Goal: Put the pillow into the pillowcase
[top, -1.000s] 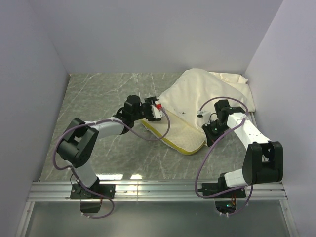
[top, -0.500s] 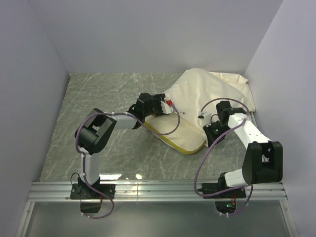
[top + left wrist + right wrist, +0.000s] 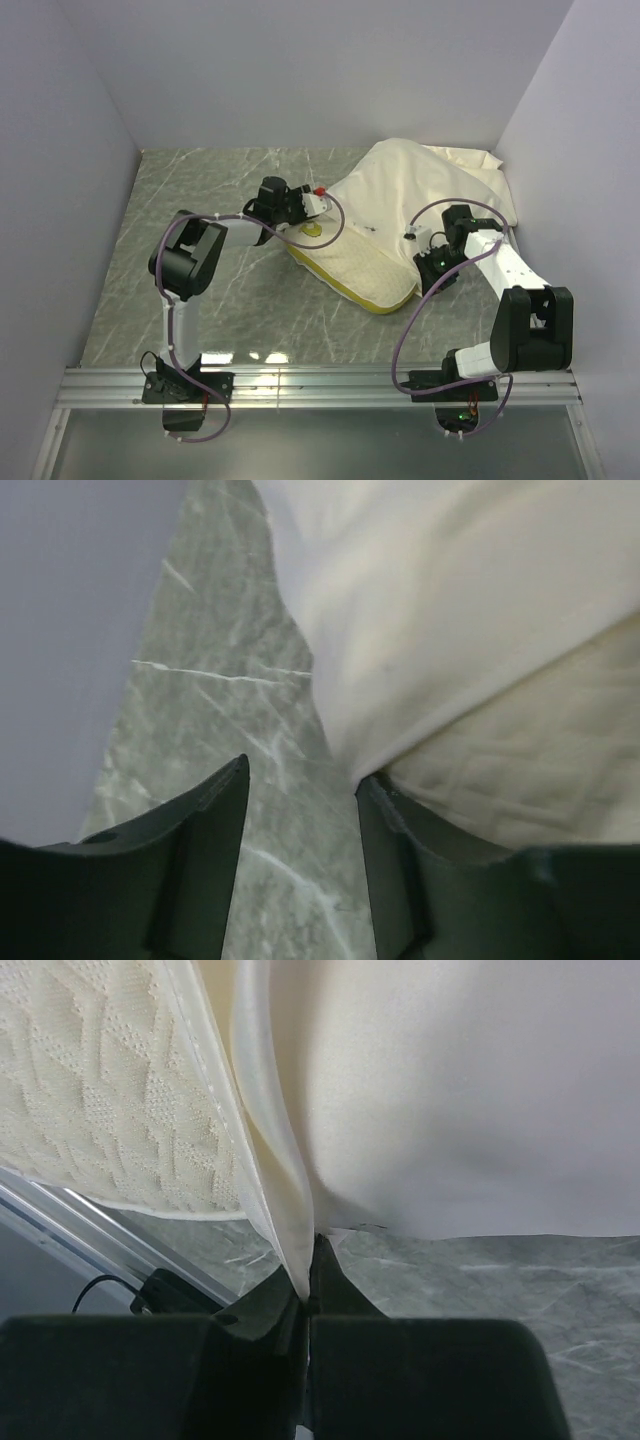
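I am seeing the left gripper [image 3: 300,792] gaping wide with only the marble table [image 3: 230,700] between its fingers, and the pillowcase [image 3: 450,600] is draping over the quilted pillow [image 3: 530,770] just ahead of it, the cloth reaching one fingertip. The right gripper [image 3: 308,1265] is clamping tightly on a fold of the pillowcase, with the pillow lying above and left of its fingertips in its wrist view and the smooth cloth spreading off to the right.
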Robot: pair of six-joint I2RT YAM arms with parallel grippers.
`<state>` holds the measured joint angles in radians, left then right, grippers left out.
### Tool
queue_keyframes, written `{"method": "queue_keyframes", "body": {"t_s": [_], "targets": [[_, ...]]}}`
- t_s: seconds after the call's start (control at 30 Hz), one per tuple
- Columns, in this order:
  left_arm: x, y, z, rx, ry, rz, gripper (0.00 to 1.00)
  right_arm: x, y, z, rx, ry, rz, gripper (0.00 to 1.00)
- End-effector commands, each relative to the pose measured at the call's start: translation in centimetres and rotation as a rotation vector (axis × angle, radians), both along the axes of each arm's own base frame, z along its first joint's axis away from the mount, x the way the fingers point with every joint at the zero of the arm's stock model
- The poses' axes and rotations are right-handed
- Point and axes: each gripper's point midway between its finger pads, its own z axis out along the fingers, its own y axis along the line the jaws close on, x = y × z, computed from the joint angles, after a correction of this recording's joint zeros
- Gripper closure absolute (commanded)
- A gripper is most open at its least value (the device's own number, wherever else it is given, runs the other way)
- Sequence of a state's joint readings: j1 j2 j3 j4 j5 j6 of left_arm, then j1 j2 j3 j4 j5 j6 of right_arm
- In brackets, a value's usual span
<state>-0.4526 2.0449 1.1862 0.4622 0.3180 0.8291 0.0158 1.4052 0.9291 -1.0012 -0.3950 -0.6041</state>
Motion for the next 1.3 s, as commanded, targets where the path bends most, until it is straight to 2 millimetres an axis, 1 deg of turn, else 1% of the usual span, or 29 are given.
{"method": "queue_keyframes", "body": {"t_s": [0.0, 0.1, 0.13, 0.27, 0.3, 0.4, 0.47, 0.5, 0.57, 0.6, 0.67, 0.7, 0.73, 0.77, 0.8, 0.83, 0.87, 0.9, 0.93, 0.97, 1.0, 1.03, 1.07, 1.1, 1.13, 1.17, 1.2, 1.23, 1.27], "targets": [[-1.4, -1.6, -1.8, 0.0, 0.116, -0.054, 0.56, -0.9, 0.0, 0.5, 0.015, 0.045, 0.004, 1.0], [-1.4, -2.1, -1.4, -0.027, 0.138, -0.067, 0.66, -0.6, 0.3, 1.2, 0.033, 0.024, 0.016, 1.0], [-1.4, -1.9, -1.2, -0.036, 0.141, -0.064, 0.73, -0.5, 0.4, 1.5, 0.039, 0.016, 0.016, 1.0], [-1.5, -2.1, -1.0, -0.083, 0.184, -0.055, 0.91, -0.5, 0.6, 2.0, 0.054, 0.01, 0.021, 1.0], [-1.4, -2.2, -1.0, -0.087, 0.197, -0.05, 0.99, -0.5, 0.6, 2.0, 0.055, 0.01, 0.025, 1.0], [-0.5, -2.2, -0.9, -0.11, 0.226, -0.027, 1.0, -0.4, 0.7, 2.3, 0.06, -0.003, 0.026, 1.0], [0.3, -2.1, 0.8, -0.159, 0.222, -0.005, 1.0, -0.3, 0.8, 2.7, 0.064, -0.018, 0.026, 1.0], [0.9, -1.3, 1.4, -0.179, 0.226, 0.018, 1.0, -0.3, 0.8, 2.7, 0.064, -0.024, 0.024, 1.0], [1.4, -0.9, 3.0, -0.223, 0.243, 0.028, 1.0, -0.1, 0.9, 3.2, 0.07, -0.042, 0.026, 1.0], [1.5, 0.1, 3.7, -0.234, 0.268, 0.047, 1.0, 0.1, 1.2, 3.8, 0.089, -0.054, 0.021, 1.0], [1.5, 0.4, 6.4, -0.275, 0.287, 0.032, 1.0, 0.5, 1.9, 4.9, 0.126, -0.069, 0.018, 1.0], [1.2, 1.4, 6.5, -0.271, 0.332, 0.047, 1.0, 1.0, 2.5, 6.3, 0.164, -0.088, 0.022, 1.0], [1.3, 1.8, 7.8, -0.293, 0.34, 0.051, 1.0, 1.2, 3.0, 7.2, 0.196, -0.096, 0.027, 1.0], [0.6, 1.9, 9.5, -0.311, 0.351, 0.025, 1.0, 1.4, 3.4, 8.1, 0.222, -0.107, 0.033, 1.0], [-0.4, 2.9, 9.3, -0.306, 0.43, 0.035, 1.0, 2.3, 4.4, 10.4, 0.284, -0.154, 0.046, 1.0], [-0.5, 3.1, 11.2, -0.331, 0.451, 0.037, 1.0, 2.4, 4.3, 11.5, 0.312, -0.156, 0.024, 1.0], [-1.5, 2.9, 12.7, -0.357, 0.491, -0.004, 1.0, 2.7, 4.7, 12.8, 0.342, -0.177, 0.029, 1.0], [-2.0, 3.1, 13.8, -0.38, 0.529, -0.013, 1.0, 2.9, 5.2, 14.2, 0.38, -0.198, 0.032, 1.0], [-2.7, 3.8, 15.4, -0.405, 0.599, 0.004, 1.0, 3.5, 5.9, 17.0, 0.443, -0.253, 0.044, 1.0], [-3.2, 4.1, 16.8, -0.422, 0.619, -0.008, 1.0, 4.0, 5.8, 18.4, 0.476, -0.283, 0.022, 1.0], [-3.5, 4.7, 18.0, -0.445, 0.639, -0.01, 1.0, 4.7, 5.8, 20.7, 0.506, -0.336, 0.012, 1.0], [-3.8, 4.9, 19.9, -0.476, 0.651, -0.003, 1.0, 4.9, 6.1, 22.3, 0.562, -0.356, 0.007, 1.0], [-4.0, 5.4, 21.1, -0.491, 0.649, 0.005, 1.0, 5.4, 5.4, 23.6, 0.588, -0.379, -0.039, 1.0], [-3.6, 6.5, 22.3, -0.515, 0.646, 0.02, 1.0, 6.1, 5.0, 25.9, 0.61, -0.44, -0.048, 1.0], [-3.5, 7.0, 25.3, -0.558, 0.623, 0.021, 1.0, 6.3, 5.1, 27.6, 0.68, -0.454, -0.053, 1.0], [-3.3, 7.6, 25.9, -0.582, 0.652, 0.036, 1.0, 6.9, 3.8, 28.9, 0.706, -0.475, -0.121, 1.0], [-2.9, 8.9, 29.9, -0.625, 0.587, 0.019, 1.0, 7.2, 3.4, 31.5, 0.738, -0.536, -0.118, 1.0], [-2.9, 9.5, 31.4, -0.677, 0.617, 0.036, 1.0, 7.8, 2.8, 32.6, 0.773, -0.55, -0.142, 1.0], [-2.5, 10.2, 32.2, -0.701, 0.618, 0.04, 1.0, 7.6, 2.6, 34.6, 0.867, -0.53, -0.179, 1.0]]}}
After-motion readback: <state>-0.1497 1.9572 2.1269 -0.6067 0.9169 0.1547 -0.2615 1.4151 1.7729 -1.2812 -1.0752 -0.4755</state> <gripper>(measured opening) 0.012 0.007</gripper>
